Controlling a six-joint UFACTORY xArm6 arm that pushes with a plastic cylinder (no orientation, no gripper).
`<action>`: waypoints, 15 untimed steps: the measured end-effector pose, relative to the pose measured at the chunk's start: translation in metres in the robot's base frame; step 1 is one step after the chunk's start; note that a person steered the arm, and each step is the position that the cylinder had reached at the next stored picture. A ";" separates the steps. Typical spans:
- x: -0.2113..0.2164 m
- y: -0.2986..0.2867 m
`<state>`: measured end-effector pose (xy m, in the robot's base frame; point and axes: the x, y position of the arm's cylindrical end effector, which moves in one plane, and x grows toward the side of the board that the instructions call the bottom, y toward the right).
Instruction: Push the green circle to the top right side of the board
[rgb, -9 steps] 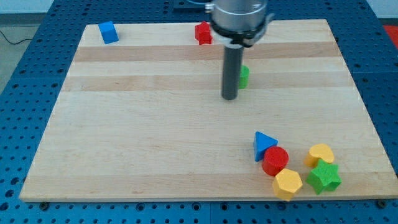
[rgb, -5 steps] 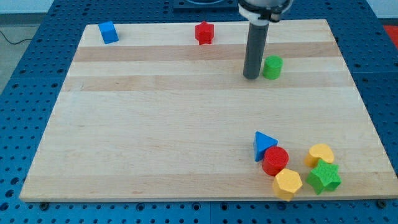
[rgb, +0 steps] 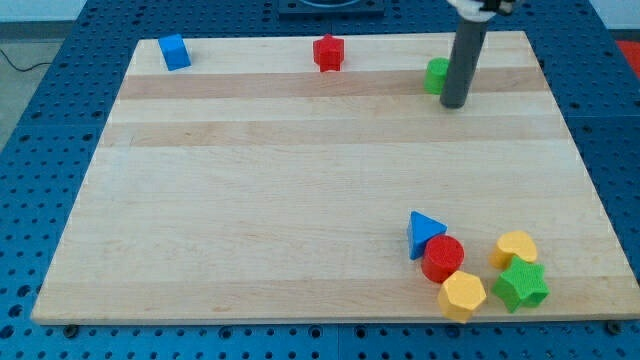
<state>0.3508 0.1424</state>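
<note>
The green circle (rgb: 435, 76) sits near the board's top edge, right of centre, partly hidden behind my rod. My tip (rgb: 455, 103) rests on the board just to the right of and below the green circle, touching or nearly touching it. The rod rises from there out of the view's top.
A blue cube (rgb: 175, 51) sits at the top left and a red block (rgb: 328, 52) at the top middle. At the bottom right cluster a blue triangle (rgb: 424, 232), a red circle (rgb: 443, 259), a yellow hexagon (rgb: 462, 295), a yellow block (rgb: 515, 248) and a green star (rgb: 521, 286). The wooden board (rgb: 250, 200) lies on a blue perforated table.
My tip has moved right and up, from the green circle's left to its lower right. The green circle has moved right and up toward the top edge.
</note>
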 end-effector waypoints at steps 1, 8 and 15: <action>-0.011 -0.030; -0.038 0.022; -0.003 0.023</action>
<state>0.3477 0.1650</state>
